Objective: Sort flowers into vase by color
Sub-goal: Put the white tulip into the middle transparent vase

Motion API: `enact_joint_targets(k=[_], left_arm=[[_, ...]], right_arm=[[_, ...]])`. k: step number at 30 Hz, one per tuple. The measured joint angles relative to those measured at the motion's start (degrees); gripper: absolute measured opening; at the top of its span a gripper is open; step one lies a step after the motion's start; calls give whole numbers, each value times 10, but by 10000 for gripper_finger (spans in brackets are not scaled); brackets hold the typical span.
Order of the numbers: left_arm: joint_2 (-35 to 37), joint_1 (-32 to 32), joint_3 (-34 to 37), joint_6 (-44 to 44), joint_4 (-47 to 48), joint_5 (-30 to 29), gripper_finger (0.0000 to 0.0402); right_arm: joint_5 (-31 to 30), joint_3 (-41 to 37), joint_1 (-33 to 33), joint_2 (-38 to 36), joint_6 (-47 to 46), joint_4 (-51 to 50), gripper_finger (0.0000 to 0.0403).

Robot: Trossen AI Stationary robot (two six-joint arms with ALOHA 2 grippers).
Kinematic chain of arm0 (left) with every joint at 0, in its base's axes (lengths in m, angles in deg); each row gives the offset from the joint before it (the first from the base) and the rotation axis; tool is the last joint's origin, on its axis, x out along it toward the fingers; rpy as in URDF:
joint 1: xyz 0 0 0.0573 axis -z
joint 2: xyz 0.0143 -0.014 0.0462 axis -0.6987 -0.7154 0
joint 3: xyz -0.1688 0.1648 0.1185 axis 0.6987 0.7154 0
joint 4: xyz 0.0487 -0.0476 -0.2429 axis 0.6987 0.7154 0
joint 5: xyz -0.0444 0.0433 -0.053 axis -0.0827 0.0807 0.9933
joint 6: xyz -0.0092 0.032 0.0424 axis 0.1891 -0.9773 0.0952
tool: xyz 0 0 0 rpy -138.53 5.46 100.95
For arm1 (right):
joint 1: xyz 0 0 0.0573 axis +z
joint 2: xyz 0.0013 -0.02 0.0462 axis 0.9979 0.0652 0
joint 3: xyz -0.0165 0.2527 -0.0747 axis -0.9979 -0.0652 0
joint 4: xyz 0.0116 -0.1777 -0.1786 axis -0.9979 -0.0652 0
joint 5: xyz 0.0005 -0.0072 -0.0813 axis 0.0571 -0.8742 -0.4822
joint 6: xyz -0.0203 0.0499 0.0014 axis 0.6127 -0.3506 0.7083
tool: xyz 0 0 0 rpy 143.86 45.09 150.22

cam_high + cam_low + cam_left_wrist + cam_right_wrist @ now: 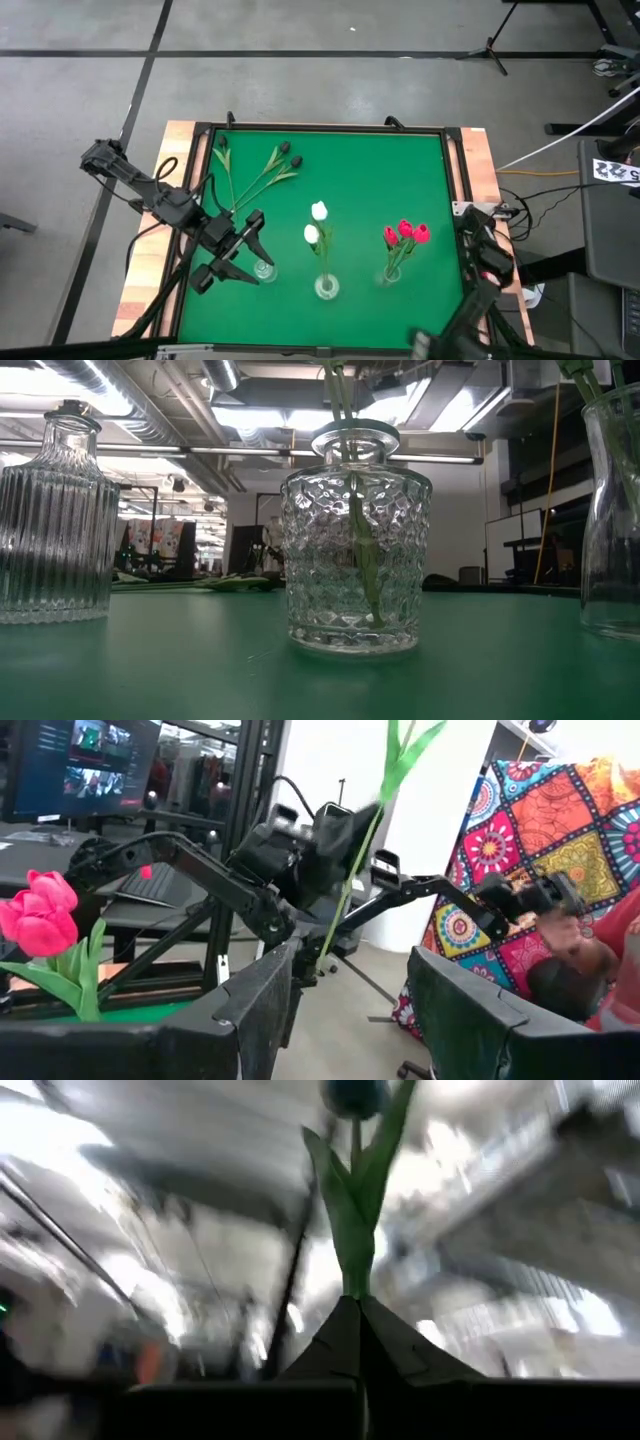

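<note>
On the green mat [400,170], three glass vases are seen in a row near the front edge. The left vase [264,270] holds no flower. In the middle vase [326,288] two white tulips [316,222] are held, their stems running up the picture toward the far edge. In the right vase [388,276] three red-pink tulips [405,233] are held, their long axes tilted toward the far right. Three black tulips [285,152] are laid flat at the far left of the mat, with stems converging toward the left arm and heads pointed toward the far edge.

The left gripper [258,247] is held high above the table, its fingers [262,1010] spread apart with nothing between them.

The right gripper [358,1308] is being moved high above the near right corner of the table. Its fingers are pressed together on a green stem, and a dark-headed tulip [355,1140] is seen standing straight out from the fingertips.
</note>
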Motion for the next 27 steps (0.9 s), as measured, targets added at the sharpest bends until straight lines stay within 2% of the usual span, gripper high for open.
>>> enact_joint_targets(k=[2, 3, 7, 9, 11, 15, 19, 21, 23, 27], left_arm=[[0, 0, 0, 0, -1, 0, 200], [0, 0, 0, 0, -1, 0, 200], [0, -1, 0, -4, -5, -1, 200], [0, -3, 0, -4, -6, -12, 200], [0, -6, 0, -4, -6, -32, 200], [0, -6, 0, -4, -6, -99, 200], [0, -6, 0, -4, -6, -156, 200], [0, -6, 0, -4, -6, -181, 200], [0, -6, 0, 0, -6, -207, 200], [0, -6, 0, 6, -5, -249, 200]], right_arm=[[96, 6, 16, -2, 66, 1, 0], [111, 9, 25, -6, 114, -3, 0], [70, 12, 48, -51, 265, -17, 0], [83, -2, 57, -95, 291, -112, 0], [101, -11, 63, -146, 269, -271, 0], [118, 3, 61, -276, 124, -576, 0], [217, 21, 35, -399, 20, -789, 0], [262, 21, 26, -443, -8, -872, 0], [281, 14, 18, -474, -11, -943, 0], [289, -63, 16, -542, -9, -985, 0]])
